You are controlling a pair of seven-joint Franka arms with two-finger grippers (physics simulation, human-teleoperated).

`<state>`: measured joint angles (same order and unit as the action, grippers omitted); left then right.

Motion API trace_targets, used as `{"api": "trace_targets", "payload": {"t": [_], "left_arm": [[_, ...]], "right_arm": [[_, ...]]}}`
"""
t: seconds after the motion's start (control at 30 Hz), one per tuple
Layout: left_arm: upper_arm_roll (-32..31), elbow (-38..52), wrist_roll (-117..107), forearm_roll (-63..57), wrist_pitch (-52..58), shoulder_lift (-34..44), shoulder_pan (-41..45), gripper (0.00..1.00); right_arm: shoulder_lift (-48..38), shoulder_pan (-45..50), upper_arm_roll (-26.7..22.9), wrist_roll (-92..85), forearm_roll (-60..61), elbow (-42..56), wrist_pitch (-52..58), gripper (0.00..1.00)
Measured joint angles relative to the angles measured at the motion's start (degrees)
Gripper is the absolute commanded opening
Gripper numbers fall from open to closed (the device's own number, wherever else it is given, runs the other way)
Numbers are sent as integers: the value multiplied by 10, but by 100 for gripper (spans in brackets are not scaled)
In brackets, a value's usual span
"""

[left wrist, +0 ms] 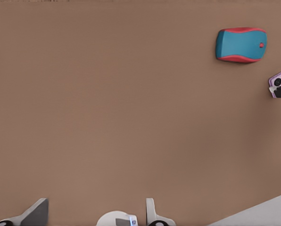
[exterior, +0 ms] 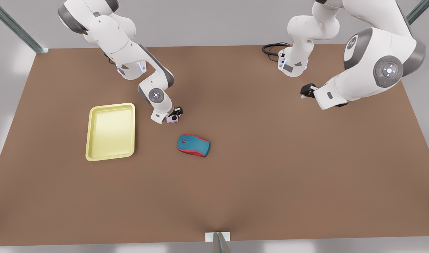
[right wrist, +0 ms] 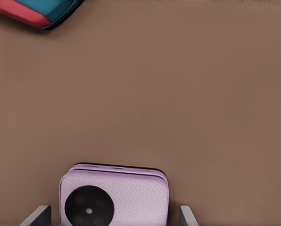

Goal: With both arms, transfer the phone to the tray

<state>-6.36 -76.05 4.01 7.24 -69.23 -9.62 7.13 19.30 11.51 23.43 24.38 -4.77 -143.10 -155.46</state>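
Simulated robot lab: bare brown table, metal frame struts, plain grey walls.

The right gripper, on the arm at the front view's left, reaches low with its fingers spread, while the left gripper hangs aloft, its fingers likewise parted.
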Motion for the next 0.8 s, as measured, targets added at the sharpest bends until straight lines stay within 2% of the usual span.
{"api": "trace_targets", "payload": {"t": [0.13, 0.17, 0.27, 0.53, 0.6, 0.8], "left_arm": [[0, 0, 0, 0, -3, -1, 0, 100], [0, 0, 0, 0, -4, -1, 0, 100], [1, 0, 0, -1, -5, -1, 0, 100], [1, 0, 0, -1, -6, -1, 0, 100], [1, 0, 0, -1, -7, -1, 0, 100], [1, 0, 0, -7, -8, -2, 0, 100]], "right_arm": [[2, 0, 0, -9, -24, -1, 0, 99], [2, 0, 0, -11, -29, -1, 0, 89], [2, 0, 0, -17, -38, 0, 0, 82], [-37, -17, -7, -32, -40, 53, 30, 80], [-42, -21, -33, -36, -39, 91, 59, 80], [-43, -38, -186, -92, -27, 157, 137, 78]]}}
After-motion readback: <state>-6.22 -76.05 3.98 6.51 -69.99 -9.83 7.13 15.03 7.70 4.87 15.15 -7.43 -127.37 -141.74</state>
